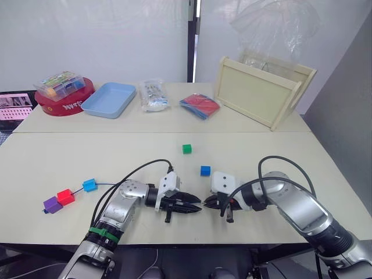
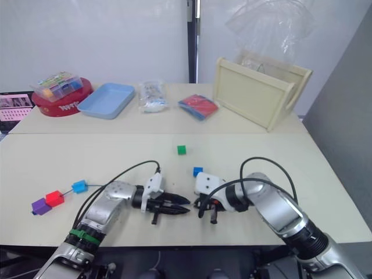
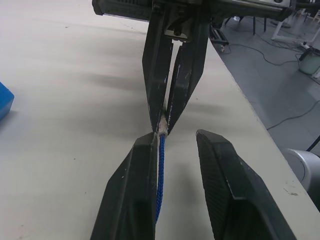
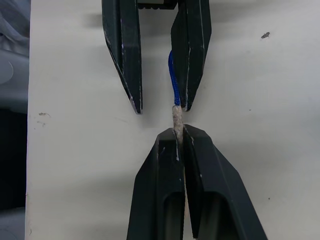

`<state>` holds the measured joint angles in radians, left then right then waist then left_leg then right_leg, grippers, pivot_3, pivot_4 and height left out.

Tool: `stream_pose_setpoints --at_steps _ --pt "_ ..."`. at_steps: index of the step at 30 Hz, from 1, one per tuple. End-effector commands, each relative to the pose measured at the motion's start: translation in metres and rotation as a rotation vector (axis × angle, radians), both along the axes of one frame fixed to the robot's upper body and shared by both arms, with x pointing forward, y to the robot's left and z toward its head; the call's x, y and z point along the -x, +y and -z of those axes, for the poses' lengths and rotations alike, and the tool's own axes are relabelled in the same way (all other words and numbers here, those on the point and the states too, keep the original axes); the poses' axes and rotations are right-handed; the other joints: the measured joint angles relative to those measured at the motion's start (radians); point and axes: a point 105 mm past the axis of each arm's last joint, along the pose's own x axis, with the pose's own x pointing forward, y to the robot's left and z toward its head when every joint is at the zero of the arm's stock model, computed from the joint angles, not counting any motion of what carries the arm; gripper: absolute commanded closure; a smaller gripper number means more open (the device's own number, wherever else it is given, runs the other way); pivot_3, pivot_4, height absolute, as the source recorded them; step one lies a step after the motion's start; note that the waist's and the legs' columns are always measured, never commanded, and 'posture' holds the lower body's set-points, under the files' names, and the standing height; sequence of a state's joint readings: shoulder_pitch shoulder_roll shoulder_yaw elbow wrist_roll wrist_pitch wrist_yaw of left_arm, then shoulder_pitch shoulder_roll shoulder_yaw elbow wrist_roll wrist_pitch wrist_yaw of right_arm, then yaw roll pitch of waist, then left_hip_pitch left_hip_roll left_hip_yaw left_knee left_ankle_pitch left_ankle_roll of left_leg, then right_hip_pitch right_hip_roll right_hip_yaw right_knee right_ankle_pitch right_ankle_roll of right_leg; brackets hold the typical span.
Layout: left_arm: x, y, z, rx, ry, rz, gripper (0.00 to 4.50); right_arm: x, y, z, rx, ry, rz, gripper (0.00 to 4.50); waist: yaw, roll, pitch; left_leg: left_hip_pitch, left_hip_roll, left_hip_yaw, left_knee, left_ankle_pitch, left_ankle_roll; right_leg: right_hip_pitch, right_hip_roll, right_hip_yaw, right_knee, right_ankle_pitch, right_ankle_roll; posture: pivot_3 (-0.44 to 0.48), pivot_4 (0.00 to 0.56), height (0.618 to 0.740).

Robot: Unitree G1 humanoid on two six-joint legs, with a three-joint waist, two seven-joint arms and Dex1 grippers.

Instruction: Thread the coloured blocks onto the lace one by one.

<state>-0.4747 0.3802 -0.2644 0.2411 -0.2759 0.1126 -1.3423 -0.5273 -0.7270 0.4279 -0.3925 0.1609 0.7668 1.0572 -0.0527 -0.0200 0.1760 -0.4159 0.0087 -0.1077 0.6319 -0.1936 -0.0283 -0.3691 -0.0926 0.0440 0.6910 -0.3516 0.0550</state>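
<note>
Far side of the table (image 1: pixel 70 145): red tin (image 1: pixel 65 100) with a clear box (image 1: pixel 58 83) on top, blue tray (image 1: pixel 109 99), plastic packet (image 1: pixel 153 96), red-blue pouch (image 1: pixel 199 106), wooden crate (image 1: pixel 261 90). Green cube (image 1: pixel 186 149) and darker blue cube (image 1: pixel 205 170) lie loose at mid-table, nothing between them and the grippers. Lace (image 4: pixel 173 82) runs left-right along the near edge, pale tip (image 4: pixel 176 119) pointing toward the right gripper (image 1: pixel 210 201), whose fingers are pressed together pinching that tip. Left gripper (image 1: pixel 195 204) fingers spread, lace lying against one finger. Purple (image 1: pixel 51 204), red (image 1: pixel 65 197) and light blue (image 1: pixel 89 185) cubes sit strung at the far left.
</note>
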Motion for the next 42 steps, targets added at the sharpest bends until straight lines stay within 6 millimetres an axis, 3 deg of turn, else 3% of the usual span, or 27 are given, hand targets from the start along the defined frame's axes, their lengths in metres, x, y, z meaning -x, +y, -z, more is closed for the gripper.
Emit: stream_pose_setpoints --at_steps 1,26,30,42 --pt "-0.0028 -0.0057 -0.0112 0.020 -0.038 0.007 3.21 0.0029 0.0046 -0.0082 -0.009 -0.037 -0.028 4.50 0.001 0.000 0.000 0.000 0.000 0.000 0.000 0.000 0.000 0.000 0.000 0.000 0.000 0.000 0.000 0.000 0.150 0.740" --pt "0.0008 -0.0117 -0.0087 -0.002 -0.056 0.036 3.21 0.0029 0.0003 -0.0075 -0.006 -0.036 -0.019 4.50 0.006 0.000 0.000 0.000 0.000 0.000 0.000 0.000 0.000 0.000 0.000 0.000 -0.001 0.000 0.000 0.000 0.150 0.740" --pt "-0.0010 -0.0123 -0.0089 -0.002 -0.065 0.031 4.40 0.0035 0.0000 -0.0065 -0.005 -0.034 -0.020 4.50 0.007 0.000 0.000 0.000 0.000 0.000 0.000 0.000 0.000 0.000 0.000 0.000 -0.001 0.000 0.000 0.000 0.150 0.740" --pt "-0.0054 -0.0139 -0.0063 -0.020 -0.091 0.018 4.46 0.0031 -0.0019 -0.0083 -0.004 -0.037 -0.013 4.50 0.007 0.000 0.000 0.000 -0.001 0.000 0.000 0.000 0.000 0.001 -0.001 0.000 -0.001 0.000 0.000 0.000 0.150 0.740"
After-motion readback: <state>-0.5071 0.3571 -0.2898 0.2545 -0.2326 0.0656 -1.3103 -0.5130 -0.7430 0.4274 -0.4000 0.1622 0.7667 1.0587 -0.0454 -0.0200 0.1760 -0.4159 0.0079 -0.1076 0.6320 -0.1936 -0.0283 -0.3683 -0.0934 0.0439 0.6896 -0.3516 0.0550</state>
